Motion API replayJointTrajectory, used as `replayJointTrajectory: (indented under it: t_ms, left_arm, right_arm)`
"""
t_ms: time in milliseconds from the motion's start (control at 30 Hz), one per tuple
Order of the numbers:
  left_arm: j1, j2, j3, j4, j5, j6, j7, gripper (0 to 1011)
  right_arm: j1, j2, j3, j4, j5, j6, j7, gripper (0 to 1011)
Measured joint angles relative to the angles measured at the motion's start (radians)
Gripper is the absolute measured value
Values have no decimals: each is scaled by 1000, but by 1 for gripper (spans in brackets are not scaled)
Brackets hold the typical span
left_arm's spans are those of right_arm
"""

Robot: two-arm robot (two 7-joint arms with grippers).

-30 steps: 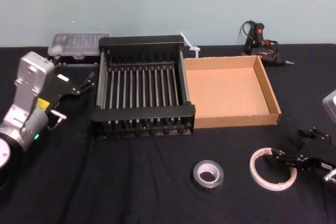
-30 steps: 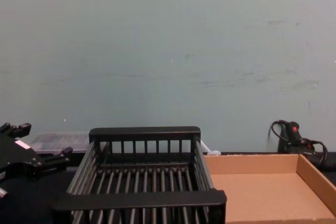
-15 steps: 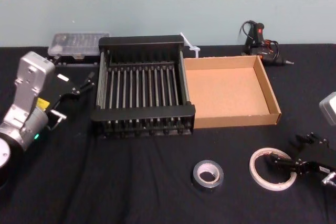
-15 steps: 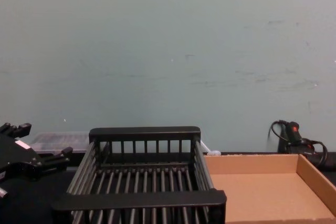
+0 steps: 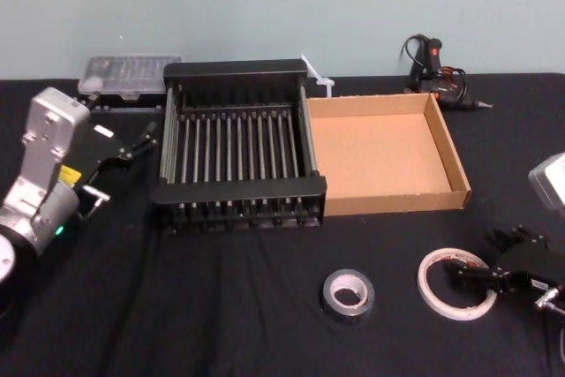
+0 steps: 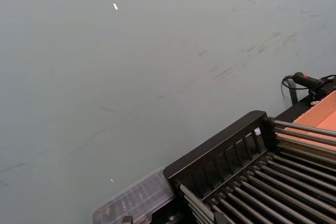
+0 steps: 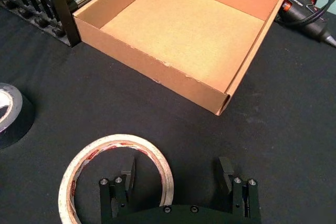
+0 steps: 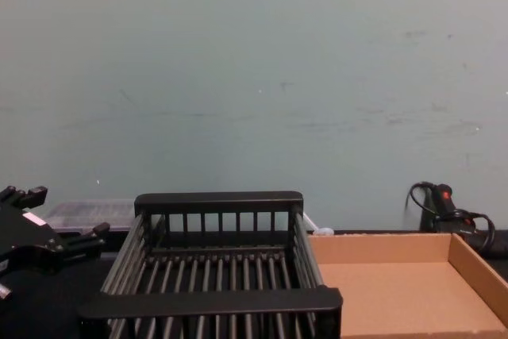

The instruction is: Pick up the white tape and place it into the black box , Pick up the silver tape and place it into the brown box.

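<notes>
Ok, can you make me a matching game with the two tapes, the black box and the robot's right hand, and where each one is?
Things:
1. white tape
2. silver tape
3. black box
4. right hand

Places:
A. just left of the brown box
B. on the table, in front of where the two boxes meet
C. open, straddling the white roll's rim
D. flat on the table, front right

Pairs: 1-D, 2-B, 3-A, 4-C.

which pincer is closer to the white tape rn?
Right. The right pincer straddles the white tape rim, open; the left pincer sits far off beside the black basket.
</notes>
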State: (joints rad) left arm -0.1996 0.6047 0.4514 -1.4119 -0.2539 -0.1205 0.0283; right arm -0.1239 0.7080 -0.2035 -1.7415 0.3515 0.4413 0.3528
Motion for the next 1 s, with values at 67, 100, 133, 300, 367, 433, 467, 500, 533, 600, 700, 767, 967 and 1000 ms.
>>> replayJointTrajectory:
  t_ms: [67,100,133,300,367,433,467,500,533,600,700,767,967,1000]
  left_arm:
    - [0,0,0,0,0,0,0,1002]
    - [0,0,0,0,0,0,0,1001]
    - [0,0,0,0,0,0,0,1001]
    - [0,0,0,0,0,0,0,1001]
    - [0,0,0,0,0,0,0,1001]
    - [0,0,0,0,0,0,0,1001]
    - [0,0,0,0,0,0,0,1001]
    - [0,0,0,0,0,0,0,1001]
    - [0,0,0,0,0,0,0,1001]
    - [0,0,0,0,0,0,0,1001]
    - [0,0,0,0,0,0,0,1001]
    - [0,0,0,0,0,0,0,1001]
    - [0,0,0,0,0,0,0,1001]
    - [0,0,0,0,0,0,0,1001]
  right_arm:
    - [2,-4,0,3,-3,3,3,1002]
    - [3,-4,0,3,-3,3,4,1002]
    - [4,-5,0,4,-4,4,5,1002]
    - [9,-9,0,9,-9,9,14,1002]
    - [11,-10,-1,9,-11,11,17,1002]
    - [13,-10,-2,11,-13,13,20,1002]
    - [14,-10,-2,11,-14,13,21,1002]
    - [15,-10,-4,12,-16,15,23,1002]
    - [16,-11,-5,12,-17,15,24,1002]
    - [17,-11,-6,13,-19,17,26,1002]
    - [19,-11,-9,14,-23,19,28,1002]
    - [20,-11,-9,14,-25,21,30,1002]
    - [20,-13,-10,15,-28,24,31,1002]
    - [20,-13,-10,15,-29,24,31,1002]
